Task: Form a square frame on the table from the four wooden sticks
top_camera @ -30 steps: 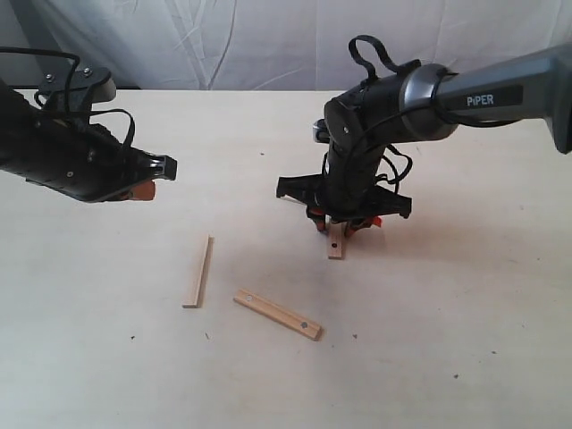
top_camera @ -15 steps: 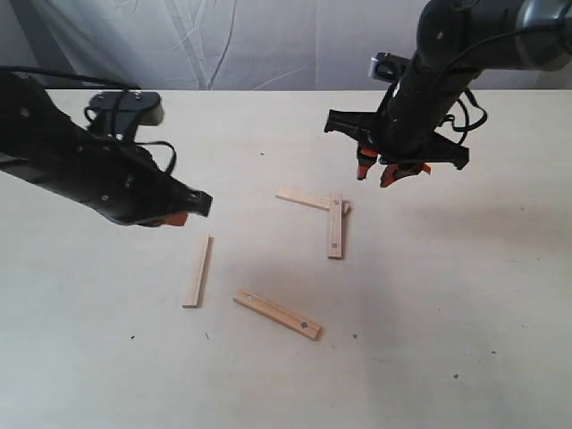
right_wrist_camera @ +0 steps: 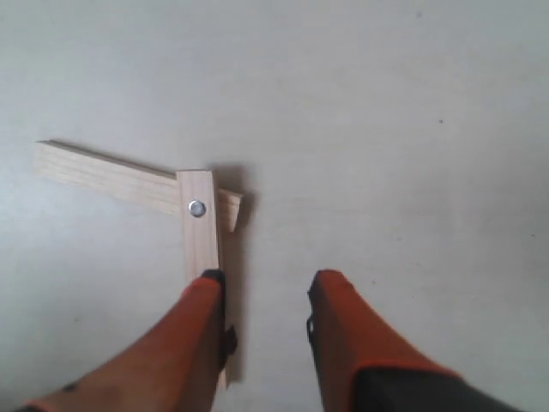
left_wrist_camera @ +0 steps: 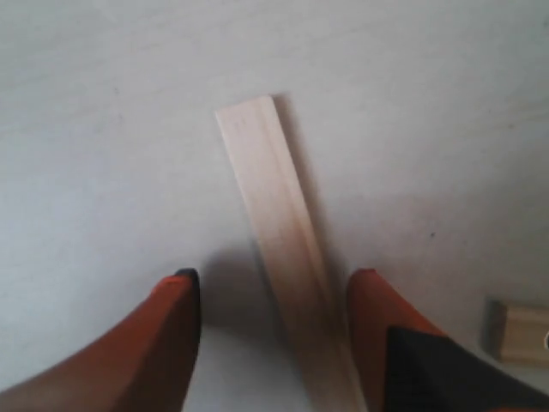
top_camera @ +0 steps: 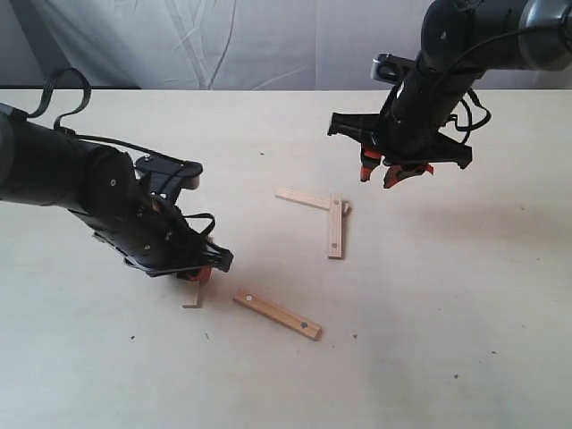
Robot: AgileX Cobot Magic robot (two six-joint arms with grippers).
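Two wooden sticks lie joined in an L at mid-table: a plain strip and, across its end, a holed strip; the right wrist view shows the plain one and the holed one. My right gripper hovers open above and behind them, empty. A third plain stick lies flat between the orange fingers of my open left gripper, which has come down over it; only its near end shows in the exterior view. The fourth stick, holed, lies slanted in front.
The table is a wide cream surface with a few dark specks. White cloth hangs along its far edge. An end of the slanted holed stick shows beside my left gripper's finger.
My left arm has swung right and down, its open gripper now straddling the plain stick at front left. The right gripper, lifted off the L a moment before, has stayed put.
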